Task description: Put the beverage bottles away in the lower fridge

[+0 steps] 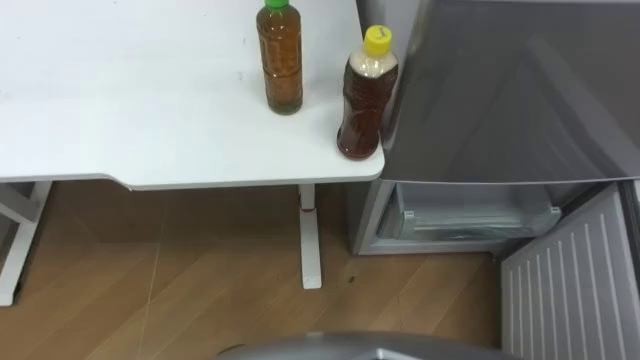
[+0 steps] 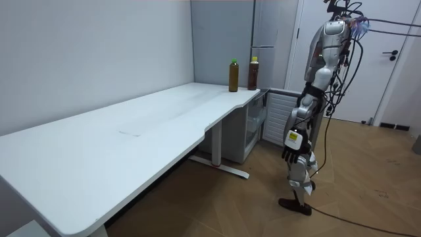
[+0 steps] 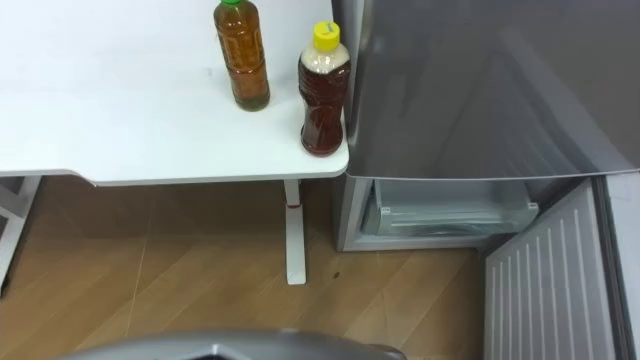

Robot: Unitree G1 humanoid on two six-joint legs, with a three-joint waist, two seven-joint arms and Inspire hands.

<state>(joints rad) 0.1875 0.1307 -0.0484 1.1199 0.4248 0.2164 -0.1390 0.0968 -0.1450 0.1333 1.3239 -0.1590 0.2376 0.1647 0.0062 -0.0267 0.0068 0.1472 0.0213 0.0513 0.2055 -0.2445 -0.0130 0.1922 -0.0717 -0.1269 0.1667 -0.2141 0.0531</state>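
Two drink bottles stand at the white table's (image 1: 150, 110) corner next to the fridge. One holds amber liquid and has a green cap (image 1: 281, 60). The other is rounder, holds darker brown liquid and has a yellow cap (image 1: 366, 95); it stands at the very edge, close to the grey fridge (image 1: 510, 90). The lower fridge compartment (image 1: 470, 215) is open and shows a clear drawer. Its door (image 1: 570, 290) is swung out to the right. In the room view I stand facing the table corner and fridge, my left hand (image 2: 291, 153) hanging at my side, relaxed and holding nothing.
A white table leg (image 1: 311, 240) stands on the wooden floor just left of the fridge. The long table (image 2: 131, 131) runs along the wall. A white room door (image 2: 388, 59) is behind me, beyond bare floor.
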